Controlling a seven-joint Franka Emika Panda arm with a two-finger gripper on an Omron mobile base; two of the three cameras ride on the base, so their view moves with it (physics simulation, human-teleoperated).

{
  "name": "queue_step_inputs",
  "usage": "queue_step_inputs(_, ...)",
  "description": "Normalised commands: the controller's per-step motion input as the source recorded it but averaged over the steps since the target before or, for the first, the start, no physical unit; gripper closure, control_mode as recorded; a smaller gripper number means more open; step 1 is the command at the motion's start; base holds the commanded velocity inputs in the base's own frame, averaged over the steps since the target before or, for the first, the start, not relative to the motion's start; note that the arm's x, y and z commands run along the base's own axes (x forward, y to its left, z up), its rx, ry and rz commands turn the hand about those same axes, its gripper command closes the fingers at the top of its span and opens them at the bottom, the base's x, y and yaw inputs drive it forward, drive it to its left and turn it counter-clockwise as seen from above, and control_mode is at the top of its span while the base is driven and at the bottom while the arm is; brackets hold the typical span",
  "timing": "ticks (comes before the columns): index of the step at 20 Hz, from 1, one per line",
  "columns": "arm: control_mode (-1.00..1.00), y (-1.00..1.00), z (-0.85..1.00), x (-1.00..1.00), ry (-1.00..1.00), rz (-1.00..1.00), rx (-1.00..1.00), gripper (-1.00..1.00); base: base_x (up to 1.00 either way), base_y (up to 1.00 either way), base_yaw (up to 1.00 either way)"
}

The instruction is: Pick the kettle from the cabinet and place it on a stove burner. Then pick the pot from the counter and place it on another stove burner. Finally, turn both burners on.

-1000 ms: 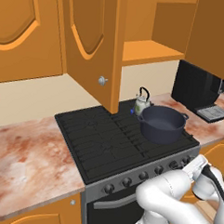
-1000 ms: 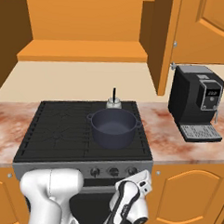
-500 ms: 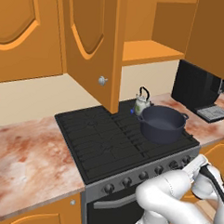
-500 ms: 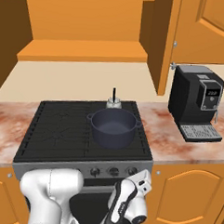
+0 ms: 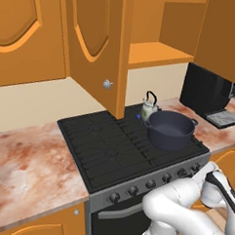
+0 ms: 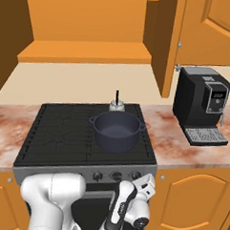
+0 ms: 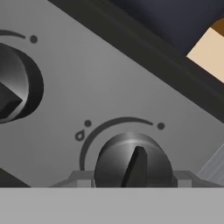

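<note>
The pot [image 6: 115,131] sits on the right front burner [image 6: 134,153] near the centre of the right base view, with the kettle [image 6: 117,105] just behind it on the rear burner, apparently touching its rim, though the contact is hard to make out. In the left base view the pot [image 5: 170,130] lies right of centre and the kettle [image 5: 148,108] above it. The open cabinet [image 6: 86,52] fills the top of the frame; the counter [image 6: 11,126] runs at both sides of the cooktop. A coffee machine [image 6: 202,104] stands at the right. The gripper [image 7: 133,181] is at the knob row low in the frame, its fingers set on either side of a knob [image 7: 132,162]; whether they squeeze it cannot be told.
</note>
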Motion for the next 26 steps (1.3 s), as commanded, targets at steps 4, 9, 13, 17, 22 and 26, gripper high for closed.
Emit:
queue_step_inputs(4, -1.00, 0.00, 0.47, -0.10, 0.09, 0.00, -0.06, 1.00, 0.00, 0.00, 0.00)
queue_step_inputs(9, -1.00, 0.00, 0.27, -0.06, 0.02, 0.00, -0.09, 1.00, 0.00, 0.00, 0.00)
queue_step_inputs(13, -1.00, 0.00, 0.17, -0.12, 0.00, 0.00, -0.15, 1.00, 0.00, 0.00, 0.00)
queue_step_inputs(17, -1.00, 0.00, 0.15, -0.21, -0.02, 0.00, -0.22, 1.00, 0.00, 0.00, 0.00)
queue_step_inputs(22, -1.00, 0.00, 0.11, -0.29, -0.06, 0.00, -0.24, 1.00, 0.00, 0.00, 0.00)
queue_step_inputs(26, -1.00, 0.00, 0.16, -0.27, -0.02, 0.00, -0.21, 1.00, 0.00, 0.00, 0.00)
